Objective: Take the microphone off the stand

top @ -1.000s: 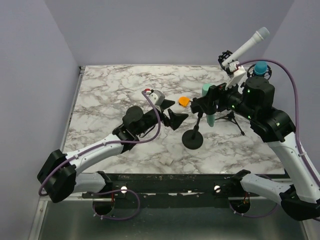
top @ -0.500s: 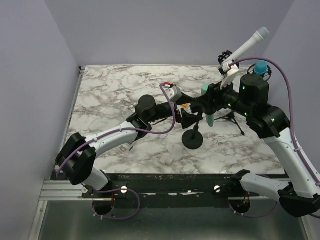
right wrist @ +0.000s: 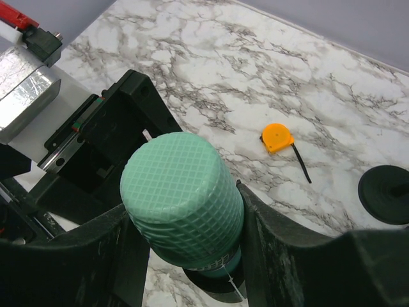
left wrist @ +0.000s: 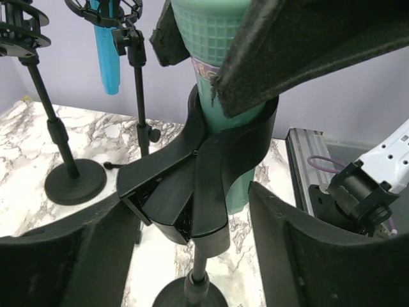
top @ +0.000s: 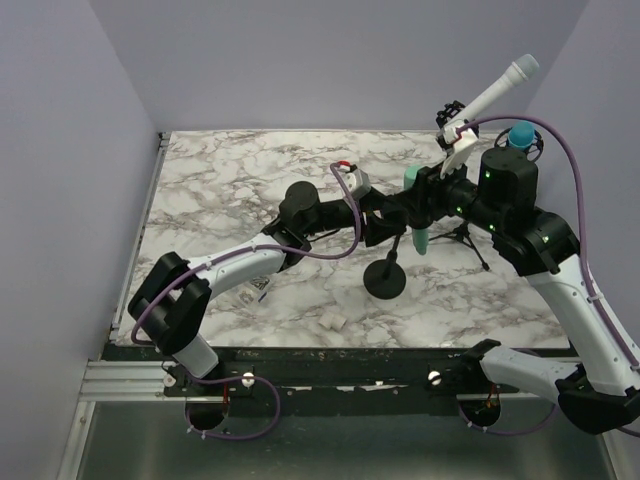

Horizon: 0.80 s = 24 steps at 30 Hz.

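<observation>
So, the right fingers (right wrist: 281,256) are clamped on both sides of the green mesh head of the mic (right wrist: 182,192), with the right gripper (right wrist: 188,236) reaching in from the right of the stand (top: 385,280). The mic is sitting in the stand's clip (left wrist: 192,192), so it's not out yet. The left fingers (left wrist: 319,256) are spread wide, one each side of the clip, and don't look like they're touching it.

What changed: in the last second the left gripper (top: 375,228) swung in from just left of the stand to right up against it, while the right one stayed on the mic. My guess is left braces the stand and right pulls.

From above it's just a dark tangle at the stand. The left wrist view shows the clip wrapping the mic's body. The right wrist view shows an orange tape measure (right wrist: 277,137) beyond the stand, which I can't spot from above.
</observation>
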Available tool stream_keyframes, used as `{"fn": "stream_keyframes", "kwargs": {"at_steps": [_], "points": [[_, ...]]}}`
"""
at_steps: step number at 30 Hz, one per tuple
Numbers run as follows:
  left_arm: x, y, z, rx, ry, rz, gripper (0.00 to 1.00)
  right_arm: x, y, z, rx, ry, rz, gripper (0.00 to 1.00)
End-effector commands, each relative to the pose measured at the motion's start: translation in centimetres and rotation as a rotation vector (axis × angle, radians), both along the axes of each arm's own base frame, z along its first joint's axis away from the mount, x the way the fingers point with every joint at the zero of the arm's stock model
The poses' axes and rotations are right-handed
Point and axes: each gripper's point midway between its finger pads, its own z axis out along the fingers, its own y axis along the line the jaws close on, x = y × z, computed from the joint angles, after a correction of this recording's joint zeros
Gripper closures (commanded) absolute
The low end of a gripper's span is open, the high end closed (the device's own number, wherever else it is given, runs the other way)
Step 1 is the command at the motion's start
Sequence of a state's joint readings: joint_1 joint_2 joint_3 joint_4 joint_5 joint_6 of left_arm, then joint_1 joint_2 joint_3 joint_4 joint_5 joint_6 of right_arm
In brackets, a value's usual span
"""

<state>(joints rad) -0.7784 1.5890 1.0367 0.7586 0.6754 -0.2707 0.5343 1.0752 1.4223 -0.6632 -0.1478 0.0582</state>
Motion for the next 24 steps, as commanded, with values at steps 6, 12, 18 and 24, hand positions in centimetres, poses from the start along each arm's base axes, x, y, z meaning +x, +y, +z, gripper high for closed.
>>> {"fn": "stream_keyframes", "kwargs": {"at_steps": [6,12,18,24], "points": [[-0.7,0.2,2.3,-0.058,-0.058,-0.058,0.79,0.1,0.8,1.3,0.035,-0.031,0.033,0.83],[-1.0,0.7,1.2,-0.037,-0.024,-0.045,1.00,0.3,0.8,3.0,0.077,-0.076,0.021,0.99],[-0.7,1.2,0.5,-0.014,0.021,0.000,0.98,-0.9,1.1,5.1,0.122,-0.146,0.077,0.99],[-1.6,2.1,1.0,-0.041,-0.003,-0.035,0.02,-1.1,0.5,3.6,0.081,-0.163,0.073,0.99]]}}
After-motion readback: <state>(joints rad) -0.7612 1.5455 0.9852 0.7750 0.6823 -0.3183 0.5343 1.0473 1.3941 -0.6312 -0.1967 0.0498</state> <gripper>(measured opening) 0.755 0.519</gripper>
